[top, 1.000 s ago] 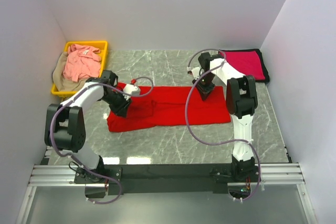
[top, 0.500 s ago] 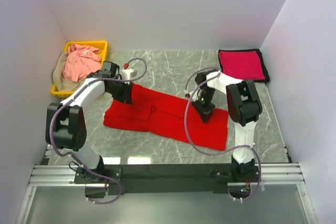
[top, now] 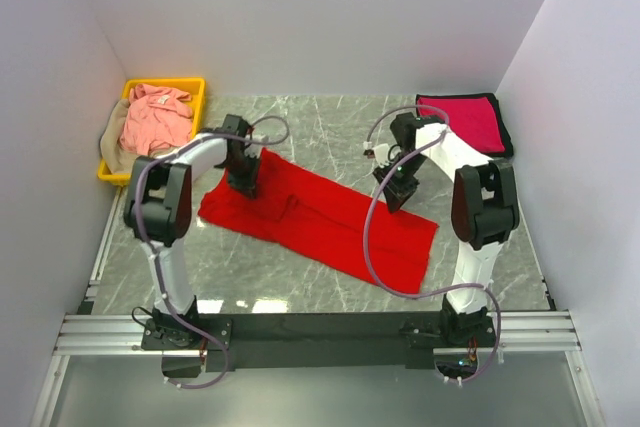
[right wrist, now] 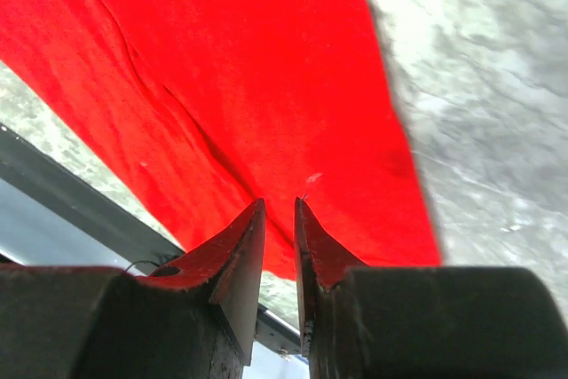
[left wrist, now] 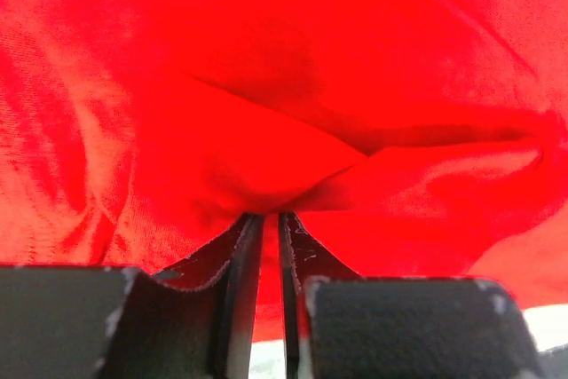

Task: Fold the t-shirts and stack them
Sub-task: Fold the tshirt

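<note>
My left gripper (left wrist: 264, 217) is nearly closed, its two dark fingers pinching a bunched fold of the red shirt (top: 320, 217); creases run out from the pinch like a fan, a sign the cloth is under pull. My right gripper (right wrist: 280, 206) is just as narrow, but the cloth lies below its tips, so I judge that it grips nothing. The left hold is at the shirt's far left, the right gripper above its right part. The shirt lies across the middle of the table (top: 320, 127) as a long slanted band, far end on the left, near end on the right, with one lengthwise crease. It is thin, soft, matte knit, bright and plain. The table is grey marble-patterned and smooth. In the far right corner a crimson shirt (top: 462, 122) lies folded into a neat square, the start of the stack. In the far left corner a yellow plastic bin (top: 165, 82) holds a crumpled pink shirt (top: 158, 117), with a tan shirt (top: 115, 142) slumped over its left rim.
</note>
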You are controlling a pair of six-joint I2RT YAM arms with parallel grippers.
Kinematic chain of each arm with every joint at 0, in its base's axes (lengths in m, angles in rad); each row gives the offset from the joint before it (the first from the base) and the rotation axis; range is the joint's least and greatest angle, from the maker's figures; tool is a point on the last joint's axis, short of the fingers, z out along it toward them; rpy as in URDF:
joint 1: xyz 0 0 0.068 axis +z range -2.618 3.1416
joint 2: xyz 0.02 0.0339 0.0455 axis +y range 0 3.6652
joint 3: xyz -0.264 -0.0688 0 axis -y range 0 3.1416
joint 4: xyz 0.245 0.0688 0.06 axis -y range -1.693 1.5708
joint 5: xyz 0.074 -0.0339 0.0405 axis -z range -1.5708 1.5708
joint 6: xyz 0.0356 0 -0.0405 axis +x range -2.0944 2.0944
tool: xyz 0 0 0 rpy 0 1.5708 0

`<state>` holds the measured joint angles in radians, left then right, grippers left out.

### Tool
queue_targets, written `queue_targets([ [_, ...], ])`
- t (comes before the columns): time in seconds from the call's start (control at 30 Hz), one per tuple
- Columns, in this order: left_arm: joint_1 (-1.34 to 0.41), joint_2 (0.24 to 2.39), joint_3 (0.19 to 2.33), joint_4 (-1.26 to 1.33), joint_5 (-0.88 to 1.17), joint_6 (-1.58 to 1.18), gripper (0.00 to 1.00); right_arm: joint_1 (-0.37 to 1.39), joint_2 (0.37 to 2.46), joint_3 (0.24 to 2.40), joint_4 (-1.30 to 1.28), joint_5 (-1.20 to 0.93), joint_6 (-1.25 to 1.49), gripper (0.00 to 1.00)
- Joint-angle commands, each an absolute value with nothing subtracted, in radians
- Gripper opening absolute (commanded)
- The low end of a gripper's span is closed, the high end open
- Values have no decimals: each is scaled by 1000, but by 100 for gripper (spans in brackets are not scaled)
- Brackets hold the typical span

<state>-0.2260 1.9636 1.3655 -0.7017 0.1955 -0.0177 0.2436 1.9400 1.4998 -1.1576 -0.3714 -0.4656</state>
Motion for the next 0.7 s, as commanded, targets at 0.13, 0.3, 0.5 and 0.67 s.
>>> queue_targets([
  [0.13, -267, 2287, 1759, -597, 158, 126, 22, 207, 1921, 1537, -1172, -385, -486, 27],
  [0.3, -278, 2304, 1943, -425, 262, 173, 37, 232, 1905, 1500, -1121, -375, -511, 26],
  [0.5, -268, 2146, 1876, -327, 321, 138, 45, 305, 2000, 1528, -1109, -322, -491, 23],
  [0.67, -255, 2005, 1757, -370, 314, 58, 45, 363, 2039, 1437, -1068, -318, -483, 22],
])
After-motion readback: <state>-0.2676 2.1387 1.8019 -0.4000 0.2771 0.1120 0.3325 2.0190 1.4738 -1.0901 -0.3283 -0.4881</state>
